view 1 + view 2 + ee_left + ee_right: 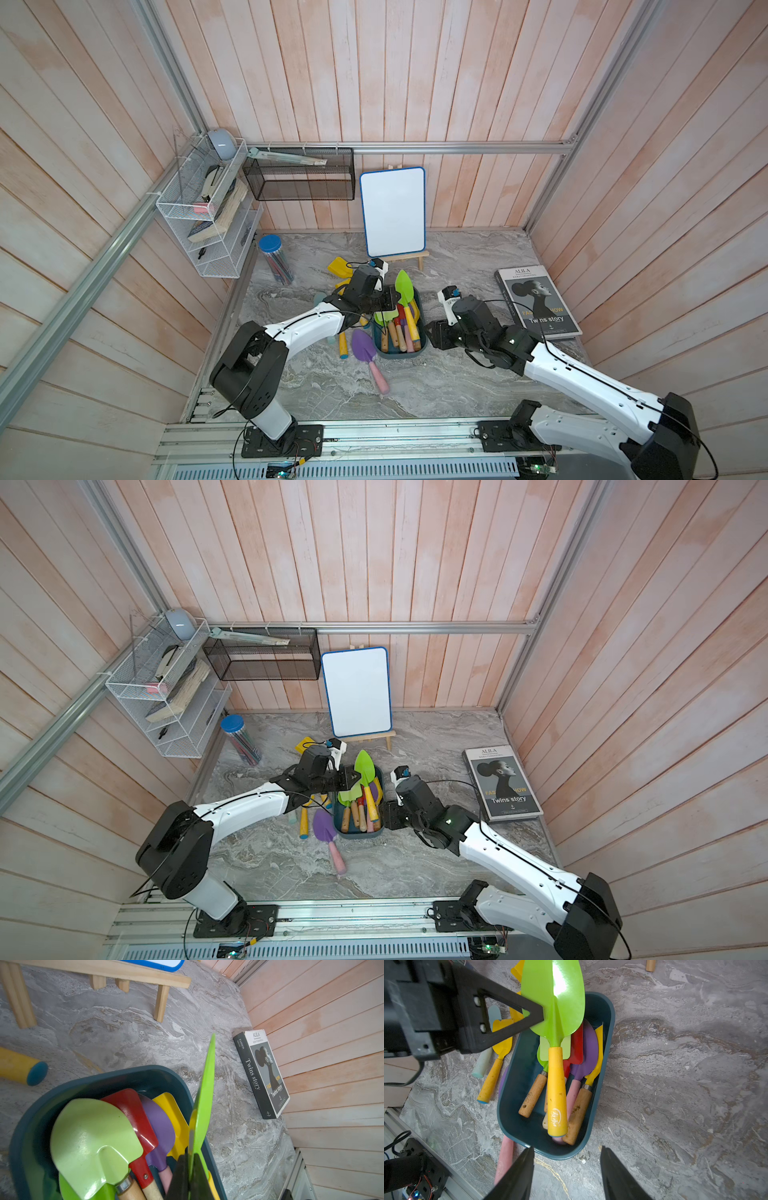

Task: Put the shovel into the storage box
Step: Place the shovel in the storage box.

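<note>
My left gripper [392, 297] [355, 778] [192, 1155] [541, 1016] is shut on the edge of a green-bladed shovel [404, 286] [365, 767] [204, 1093] [556, 1001] with a yellow handle. The shovel hangs tilted over the dark teal storage box [399, 355] [360, 835] [104, 1076] [512, 1086]. Its handle end is down inside the box and its blade reaches past the far rim. Several other shovels lie in the box. My right gripper [430, 332] [386, 815] [566, 1148] is open and empty at the box's near right corner.
A purple shovel with a pink handle [368, 358] and yellow shovels [338, 266] lie on the table left of the box. A whiteboard on an easel [392, 212] stands behind. A book [538, 301] lies right, a pencil jar [276, 259] left.
</note>
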Controlling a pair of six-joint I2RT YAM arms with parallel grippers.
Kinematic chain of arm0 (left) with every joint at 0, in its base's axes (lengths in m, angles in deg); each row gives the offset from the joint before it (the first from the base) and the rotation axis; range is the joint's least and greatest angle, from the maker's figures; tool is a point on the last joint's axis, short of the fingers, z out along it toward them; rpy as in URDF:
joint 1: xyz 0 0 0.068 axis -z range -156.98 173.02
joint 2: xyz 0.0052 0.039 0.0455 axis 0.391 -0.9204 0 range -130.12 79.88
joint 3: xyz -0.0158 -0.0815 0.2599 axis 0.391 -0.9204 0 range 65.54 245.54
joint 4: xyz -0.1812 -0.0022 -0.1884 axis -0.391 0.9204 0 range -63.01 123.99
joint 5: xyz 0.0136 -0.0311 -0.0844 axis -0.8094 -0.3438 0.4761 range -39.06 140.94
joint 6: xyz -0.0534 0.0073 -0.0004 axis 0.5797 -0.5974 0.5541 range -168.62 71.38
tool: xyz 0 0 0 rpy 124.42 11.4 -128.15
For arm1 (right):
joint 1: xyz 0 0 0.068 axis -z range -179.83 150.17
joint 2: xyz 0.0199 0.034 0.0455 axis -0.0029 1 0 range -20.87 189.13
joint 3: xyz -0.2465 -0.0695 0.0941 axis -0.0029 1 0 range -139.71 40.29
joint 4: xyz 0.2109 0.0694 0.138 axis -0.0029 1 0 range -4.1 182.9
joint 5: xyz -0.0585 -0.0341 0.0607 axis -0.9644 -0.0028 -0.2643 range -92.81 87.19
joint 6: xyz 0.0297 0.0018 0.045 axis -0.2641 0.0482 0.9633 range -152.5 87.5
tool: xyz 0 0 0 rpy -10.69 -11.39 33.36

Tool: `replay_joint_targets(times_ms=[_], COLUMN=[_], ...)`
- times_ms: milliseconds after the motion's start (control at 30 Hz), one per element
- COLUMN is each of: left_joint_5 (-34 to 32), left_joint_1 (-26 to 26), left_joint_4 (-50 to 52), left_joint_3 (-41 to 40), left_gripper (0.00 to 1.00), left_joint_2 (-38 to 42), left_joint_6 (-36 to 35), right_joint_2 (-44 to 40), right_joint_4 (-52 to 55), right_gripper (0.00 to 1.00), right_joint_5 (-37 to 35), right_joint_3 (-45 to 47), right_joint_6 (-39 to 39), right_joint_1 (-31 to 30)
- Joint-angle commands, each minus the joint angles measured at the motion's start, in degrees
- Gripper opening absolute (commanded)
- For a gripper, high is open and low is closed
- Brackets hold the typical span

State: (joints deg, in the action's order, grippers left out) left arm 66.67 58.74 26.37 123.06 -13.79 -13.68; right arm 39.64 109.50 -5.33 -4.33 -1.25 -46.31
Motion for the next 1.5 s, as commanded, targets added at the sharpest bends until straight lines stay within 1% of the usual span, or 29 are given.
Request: replay_joint_targets(times_ms=[0,533,1467], left_joint_5=[-0.9,0.3,5.7], left_joint_1=[-0.5,-0.7,-1.0], left_joint_4=[0.0,1.7,2.1], left_joint_3=[-0.6,0.0,3.1], left_gripper=[0.0,0.0,0.0], left_joint_2=[-1.4,-5.2,-12.1], left_joint_6=[-1.9,-3.7,-4.1], right_joint_2=[-0.5,-0.3,-0.3], right_joint_4=[-0.2,-0.3,-0.2], right_gripper=[0.57,0.57,0.57], right_joint_5=[-0.7,-0.7,-0.8], right_joint_3=[0.0,0.4,0.8], right_joint_6=[0.1,0.2,0.2], right_joint_1=[-0.4,-0.3,-0.3])
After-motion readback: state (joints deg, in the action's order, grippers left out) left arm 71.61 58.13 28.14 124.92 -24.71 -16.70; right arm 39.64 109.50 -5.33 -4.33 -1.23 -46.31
